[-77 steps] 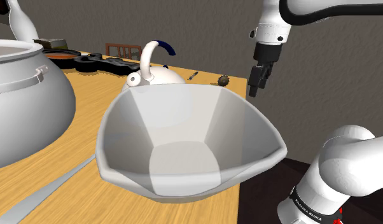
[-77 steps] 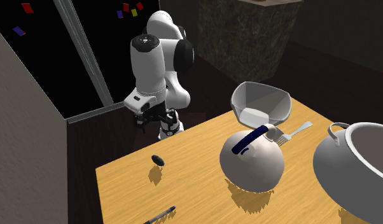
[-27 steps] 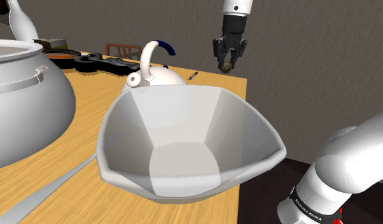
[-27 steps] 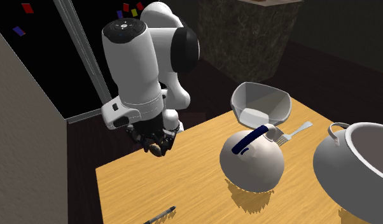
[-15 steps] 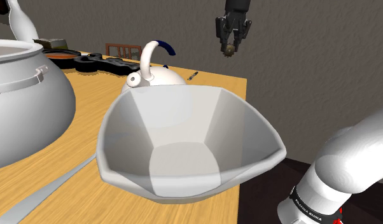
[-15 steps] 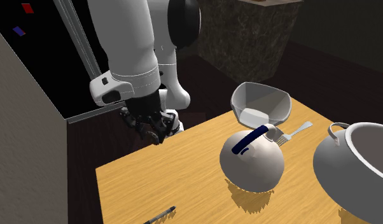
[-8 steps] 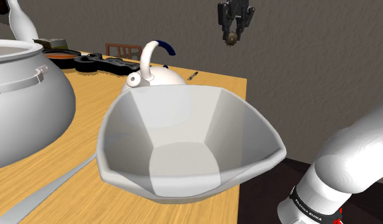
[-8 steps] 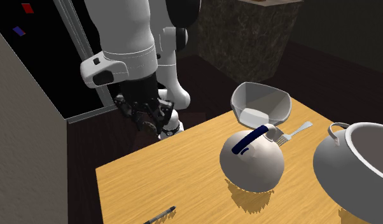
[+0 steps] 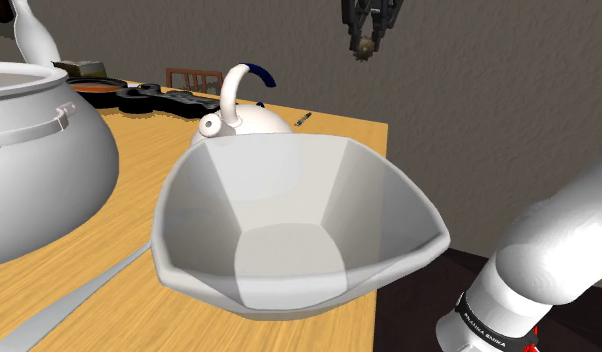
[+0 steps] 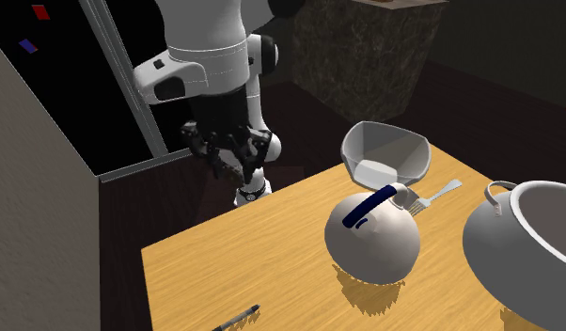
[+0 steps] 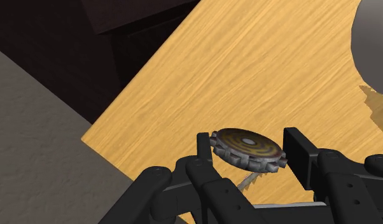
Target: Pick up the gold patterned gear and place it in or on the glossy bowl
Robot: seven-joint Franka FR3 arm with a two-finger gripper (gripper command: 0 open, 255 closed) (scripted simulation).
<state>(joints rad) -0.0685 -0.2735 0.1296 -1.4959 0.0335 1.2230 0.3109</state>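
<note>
A round toothed gear (image 11: 247, 147) with a gold and dark ringed face lies flat between my black fingers (image 11: 203, 151), which clasp it on both sides. My gripper (image 11: 249, 154) is shut on it, high above the wooden table's (image 11: 247, 76) corner. In the shoulder view the gripper (image 9: 364, 40) hangs at the top edge with the gear (image 9: 364, 48) at its tips, up and beyond the far rim of the big glossy white bowl (image 9: 299, 220). In the second exterior view the gripper (image 10: 236, 167) hovers off the table's far edge, left of the bowl (image 10: 385, 150).
A white kettle (image 9: 239, 112) with a blue-tipped handle stands just behind the bowl, and a large grey pot (image 9: 39, 150) stands at the shoulder view's left. A fork (image 9: 69, 300) lies beside the bowl. A pen (image 10: 236, 318) lies near the table's near corner. Dark pans (image 9: 159, 97) lie at the back.
My gripper has risen with the gear in it, drifting toward the second exterior view's right, closer to the bowl. Everything on the table has stayed put.
</note>
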